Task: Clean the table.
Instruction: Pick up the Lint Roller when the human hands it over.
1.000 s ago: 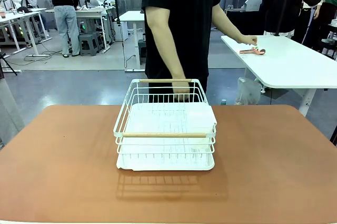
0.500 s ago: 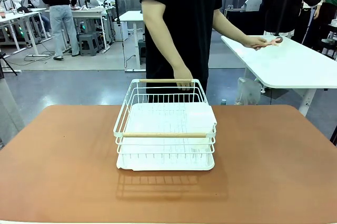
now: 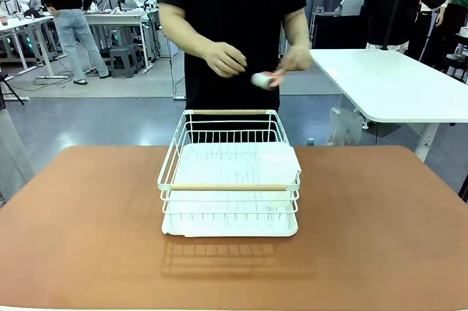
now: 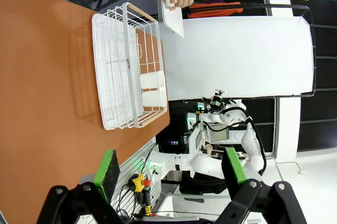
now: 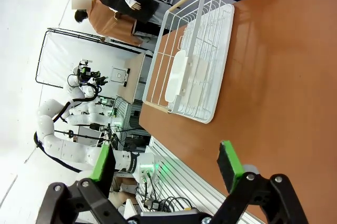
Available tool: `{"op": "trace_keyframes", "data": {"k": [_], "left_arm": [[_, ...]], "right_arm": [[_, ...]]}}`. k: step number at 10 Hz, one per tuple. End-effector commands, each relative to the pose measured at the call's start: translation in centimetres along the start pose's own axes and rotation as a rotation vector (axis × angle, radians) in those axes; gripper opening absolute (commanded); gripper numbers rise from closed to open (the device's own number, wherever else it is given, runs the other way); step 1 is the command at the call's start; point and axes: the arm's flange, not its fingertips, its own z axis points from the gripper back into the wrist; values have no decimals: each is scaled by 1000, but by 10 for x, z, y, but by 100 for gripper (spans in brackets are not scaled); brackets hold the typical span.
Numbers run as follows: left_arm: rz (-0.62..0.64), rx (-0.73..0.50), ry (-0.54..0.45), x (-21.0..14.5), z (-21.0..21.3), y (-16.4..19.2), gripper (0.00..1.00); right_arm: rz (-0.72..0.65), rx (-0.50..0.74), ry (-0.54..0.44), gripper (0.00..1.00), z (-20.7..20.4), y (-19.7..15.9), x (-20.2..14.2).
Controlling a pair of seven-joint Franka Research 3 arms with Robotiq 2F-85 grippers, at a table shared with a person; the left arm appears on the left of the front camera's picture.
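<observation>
Both pincers, left gripper (image 4: 171, 167) and right gripper (image 5: 166, 165), stand wide and empty; the table (image 3: 88, 216) spreads ahead of them. Reaching toward 12 o'clock, you could strike the white rack (image 3: 229, 179) at its centre, or the person's hand (image 3: 291, 61) holding a small white object (image 3: 260, 80) beyond it.

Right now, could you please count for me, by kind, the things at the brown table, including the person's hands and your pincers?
Brown table: 1
White wire rack: 1
Wooden handles on the rack: 2
Person's hands: 2
Small pale object held in a hand: 1
Left pincer, right pincer, both open: 2
Total: 9
</observation>
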Motion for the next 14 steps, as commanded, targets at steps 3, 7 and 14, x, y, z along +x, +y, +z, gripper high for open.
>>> {"op": "trace_keyframes", "data": {"k": [3,7,14], "left_arm": [[-8,-29,-7,-2,3,-2,100],[-8,-29,-7,-2,3,-2,100],[-8,-29,-7,-2,3,-2,100]], "right_arm": [[16,11,-8,100,1,1,2],[16,11,-8,100,1,1,2],[16,11,-8,100,1,1,2]]}}
